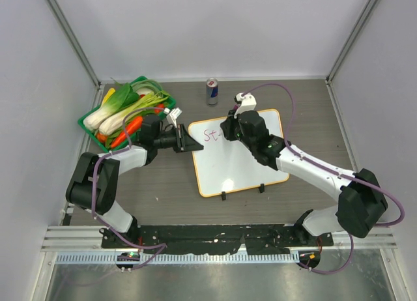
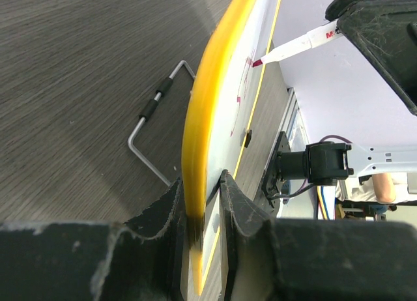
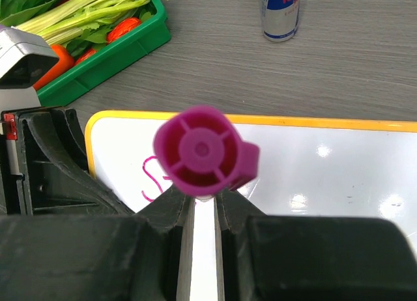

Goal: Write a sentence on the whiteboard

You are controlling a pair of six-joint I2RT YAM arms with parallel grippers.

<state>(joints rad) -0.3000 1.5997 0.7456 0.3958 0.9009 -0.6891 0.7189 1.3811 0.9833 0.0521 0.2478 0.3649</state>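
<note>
Whiteboard point(image 1: 242, 163) is held raised near the middle of the dark wood-grain table point(image 1: 156, 197), slightly skewed, with its two black clips point(image 1: 223, 196) on the near edge. Left gripper point(image 1: 189, 145) is clamped on the board's left rim; the left wrist view confirms both fingers point(image 2: 238, 206) pressed against the yellow-orange edge point(image 2: 207, 92), one on each face. Right gripper point(image 1: 228, 128) is over the board's far left corner, jaws closed on a marker point(image 3: 202, 151), seen end-on from the right wrist as a magenta butt between the fingers. From the left wrist the marker point(image 2: 296, 45) shows a white barrel and a pink tip reaching the board face beside the writing. The sentence point(image 1: 210, 135) so far reads only "St" in pink, at the upper left of the board; the rest of the white surface is unmarked. A green tray of vegetables point(image 1: 88, 123) stands at far left, and a drink can point(image 1: 212, 91) stands upright beyond the board, apart from it.
</note>
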